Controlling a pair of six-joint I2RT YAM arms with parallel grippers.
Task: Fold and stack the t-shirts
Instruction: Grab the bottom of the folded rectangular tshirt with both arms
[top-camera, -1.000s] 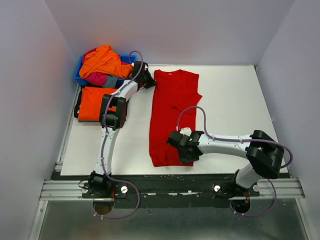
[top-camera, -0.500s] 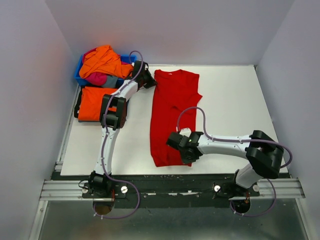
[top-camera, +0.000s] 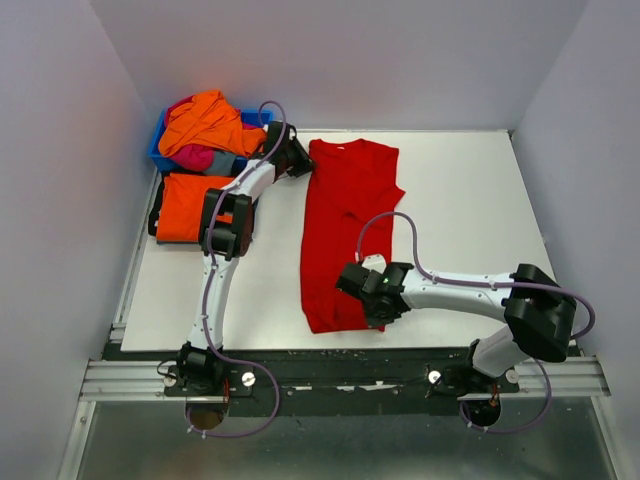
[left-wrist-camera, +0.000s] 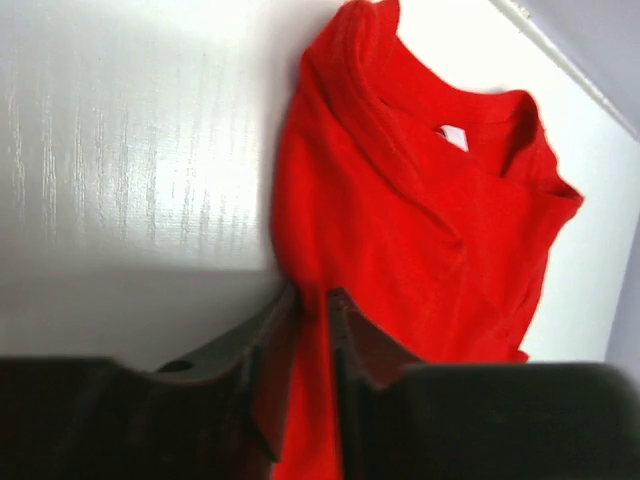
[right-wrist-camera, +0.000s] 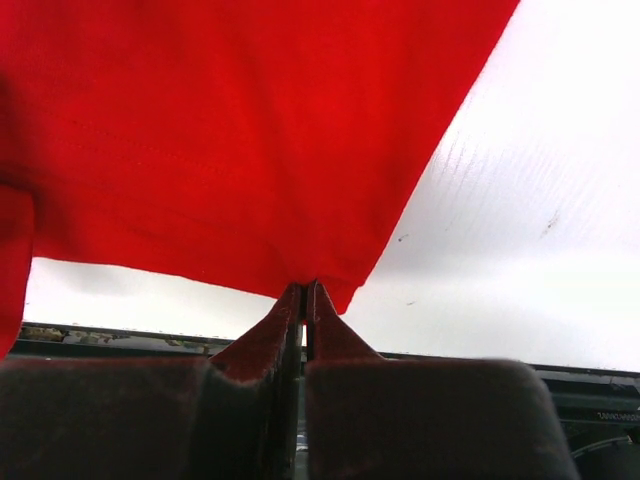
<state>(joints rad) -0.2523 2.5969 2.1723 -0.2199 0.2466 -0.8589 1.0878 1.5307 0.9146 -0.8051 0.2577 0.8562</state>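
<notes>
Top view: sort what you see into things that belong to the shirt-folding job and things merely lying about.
Part of the job:
red t-shirt
folded orange t-shirt
heap of orange, pink and grey shirts
left pincer and right pincer, each at an edge of the red t-shirt

Just there:
blue bin under that heap
white table

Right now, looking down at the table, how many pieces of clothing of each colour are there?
Red shirt: 1
Orange shirts: 2 (one folded on the table, one atop the blue bin)
Pink cloth: 1
Grey cloth: 1
Total: 5 visible; the bin pile may hide more.
</notes>
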